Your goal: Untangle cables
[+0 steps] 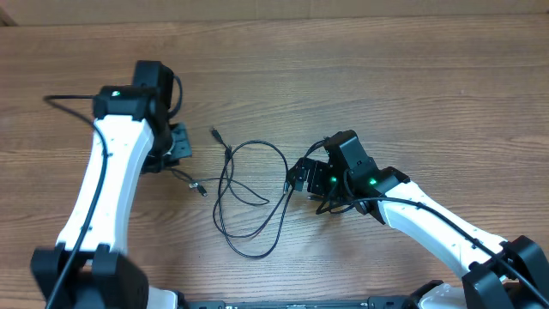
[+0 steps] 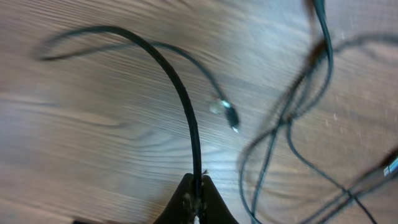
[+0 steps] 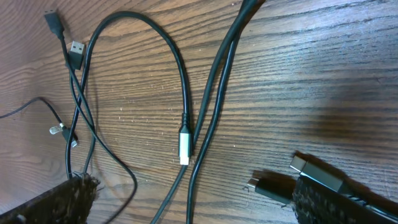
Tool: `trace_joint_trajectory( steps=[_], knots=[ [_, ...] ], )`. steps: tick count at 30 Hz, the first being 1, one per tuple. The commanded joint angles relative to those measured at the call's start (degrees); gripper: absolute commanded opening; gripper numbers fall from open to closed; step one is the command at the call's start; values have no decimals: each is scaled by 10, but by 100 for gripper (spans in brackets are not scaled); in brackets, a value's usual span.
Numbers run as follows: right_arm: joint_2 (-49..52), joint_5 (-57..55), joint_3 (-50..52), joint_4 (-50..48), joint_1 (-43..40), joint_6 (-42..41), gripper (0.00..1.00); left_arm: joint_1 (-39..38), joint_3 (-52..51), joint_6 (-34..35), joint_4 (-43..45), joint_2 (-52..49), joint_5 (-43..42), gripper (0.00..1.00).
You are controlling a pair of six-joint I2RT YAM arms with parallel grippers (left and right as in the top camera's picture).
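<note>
Several thin black cables (image 1: 250,190) lie looped and crossed on the wooden table between the arms. My left gripper (image 1: 180,151) sits at their left side. In the left wrist view it (image 2: 198,198) is shut on one black cable (image 2: 184,106) that arcs up and away to the left, and a small silvery plug tip (image 2: 229,114) lies beyond. My right gripper (image 1: 298,177) sits at the loops' right side. In the right wrist view it (image 3: 189,190) is open, with two cable strands (image 3: 208,112) and a silver-tipped plug (image 3: 185,147) between its fingers.
Two USB plugs (image 3: 73,52) lie at the upper left of the right wrist view, and a black plug (image 3: 268,188) lies by the right finger. A plug end (image 1: 215,133) points toward the table's far side. Thicker arm wires run along both arms.
</note>
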State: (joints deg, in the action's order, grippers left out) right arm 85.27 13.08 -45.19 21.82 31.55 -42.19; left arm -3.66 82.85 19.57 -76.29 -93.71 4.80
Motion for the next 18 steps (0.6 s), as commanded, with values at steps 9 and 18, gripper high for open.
trace_joint_trajectory(
  steps=[9, 18],
  knots=[
    [-3, -16, 10, -3, 2, 2, 100, -3, -82, -84, 87, -98, -170, 4],
    [-3, -17, 10, -3, 2, 2, 100, -6, -141, -93, 211, -104, -189, 4]
  ],
)
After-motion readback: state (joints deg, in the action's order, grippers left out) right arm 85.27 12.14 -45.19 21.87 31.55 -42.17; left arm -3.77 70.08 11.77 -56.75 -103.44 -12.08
